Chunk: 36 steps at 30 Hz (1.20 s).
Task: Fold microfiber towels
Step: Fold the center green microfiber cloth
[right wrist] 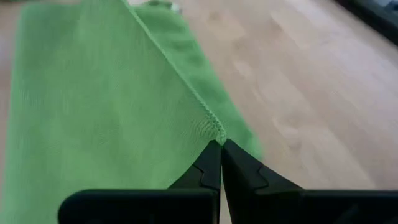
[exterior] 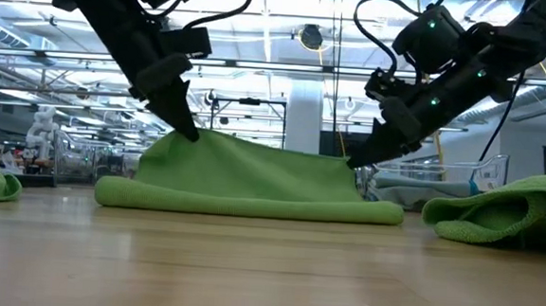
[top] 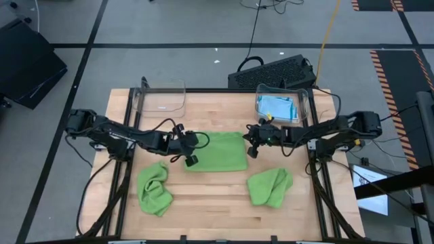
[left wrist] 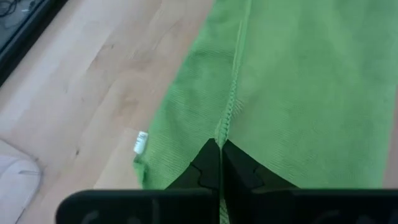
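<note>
A lime green microfiber towel (top: 218,152) lies at the table's middle. Its rounded fold (exterior: 251,206) rests on the wood, and its upper layer is raised like a tent. My left gripper (top: 192,144) is shut on the raised edge's left end and my right gripper (top: 253,141) on its right end. Two more green towels lie crumpled near the front, one at the left (top: 154,189) and one at the right (top: 270,187). Light blue towels (top: 277,107) sit in a bin at the back right. My left gripper pinches the towel's hemmed edge (left wrist: 227,119) between its two fingertips (left wrist: 208,163), slanting down from the table's left. That end is lifted off the wood (exterior: 191,134); the towel slopes down from it to the fold on the table. My right gripper pinches the hemmed edge at its right corner (right wrist: 214,127) between its two fingertips (right wrist: 239,165), slanting down from the table's right. The corner is held up (exterior: 353,163), and the edge runs nearly taut across to the other gripper.
An empty clear bin (top: 161,99) stands at the back left and a clear bin (top: 305,102) with the blue towels at the back right. Bare wood (top: 210,196) shows between the two crumpled towels. A black case (top: 271,71) sits beyond the far edge.
</note>
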Motion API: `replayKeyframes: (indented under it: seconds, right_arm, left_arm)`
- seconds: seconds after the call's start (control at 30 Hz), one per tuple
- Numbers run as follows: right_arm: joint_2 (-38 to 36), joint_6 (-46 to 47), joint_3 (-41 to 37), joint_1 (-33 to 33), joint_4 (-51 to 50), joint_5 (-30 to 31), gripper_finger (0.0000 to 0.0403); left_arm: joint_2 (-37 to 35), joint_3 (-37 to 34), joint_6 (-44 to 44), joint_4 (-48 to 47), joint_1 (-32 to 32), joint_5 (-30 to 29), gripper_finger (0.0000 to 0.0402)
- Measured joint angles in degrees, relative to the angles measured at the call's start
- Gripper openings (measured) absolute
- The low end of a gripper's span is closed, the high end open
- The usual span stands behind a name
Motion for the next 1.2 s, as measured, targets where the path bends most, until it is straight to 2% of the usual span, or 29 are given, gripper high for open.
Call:
replayKeyframes:
  seconds: [0.17,0.3,0.4,0.6,0.7,0.8,0.93,1.07,1.2]
  right_arm:
    - [0.6,-0.4,0.0,-0.9,1.2,0.1,0.0004]
    - [0.9,-0.5,0.0,-1.4,1.4,1.9,0.0024]
    - [0.8,-0.2,0.0,-1.6,1.8,3.3,0.0057]
    - [0.8,2.4,0.0,-2.0,2.7,6.4,0.0155]
    - [0.7,2.2,0.0,-2.0,3.3,5.9,0.0193]
    - [0.4,2.2,0.0,-1.0,4.0,3.0,0.0211]
    - [0.4,3.2,0.0,1.4,3.5,-1.6,0.0211]
    - [0.7,3.2,0.0,4.3,3.7,-1.5,0.0199]
    - [0.6,3.1,0.0,5.7,6.3,-1.5,0.0184]
  left_arm:
    - [0.1,0.0,0.0,-0.5,1.9,-0.2,0.0021]
    - [0.7,0.0,1.2,-0.3,3.1,-0.5,0.0035]
    - [1.1,0.0,1.4,0.7,3.7,-0.5,0.0053]
    - [1.2,0.0,0.2,0.6,4.5,-0.9,0.0112]
    - [1.0,0.0,-2.2,1.1,4.7,-1.1,0.0140]
    - [0.7,0.0,-3.8,1.4,4.1,0.5,0.0155]
    - [0.7,0.0,-4.9,1.2,1.2,4.2,0.0153]
    - [1.8,0.0,-5.4,1.0,-1.9,3.9,0.0129]
    - [5.2,0.0,-5.4,-0.2,-2.4,1.7,0.0094]
